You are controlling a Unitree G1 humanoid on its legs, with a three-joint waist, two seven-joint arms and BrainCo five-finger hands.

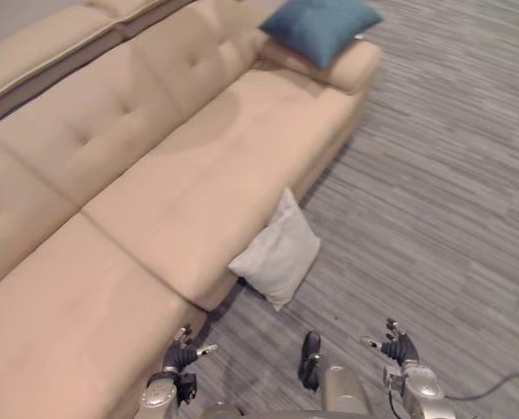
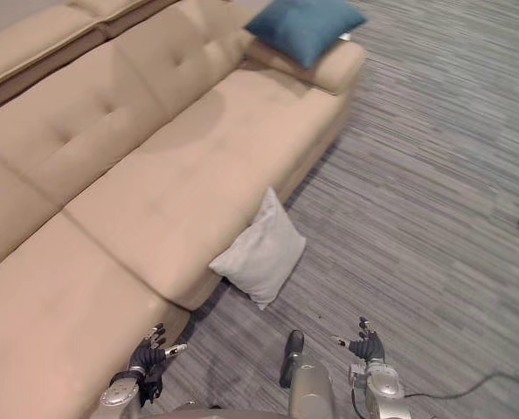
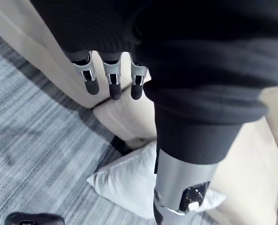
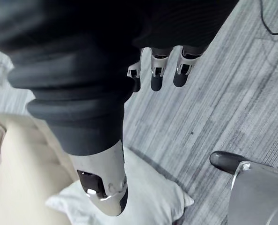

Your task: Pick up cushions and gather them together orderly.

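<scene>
- As no cushion is held by either hand, the task is judged to stand at its very beginning.
- The left hand (image 1: 183, 358) is seen low by the front edge of the sofa (image 1: 198, 166), with its fingers loosely spread and nothing grasped.
- The right hand (image 1: 399, 349) is seen over the carpet (image 1: 434, 192), likewise relaxed and empty, with fingers and thumb apart.
- A grey cushion (image 1: 277, 250) is found on the carpet, tilted and propped against the sofa's front, and it is kept from falling flat by that lean.
- A blue cushion (image 1: 319, 28) is laid across the far armrest (image 1: 351, 70), well apart from the grey one, and is borne by its padded top.
- The hands are probably kept open and apart so that a soft, wide thing can be taken from both sides.
- The grey cushion is judged the nearer target, since it lies ahead of the hands and between them.
- It is expected to give under pressure, so a broad hold would be called for rather than a pinch.
- For an orderly gathering, it would likely have to be carried to the blue one, or both set side by side on the seat.
</scene>
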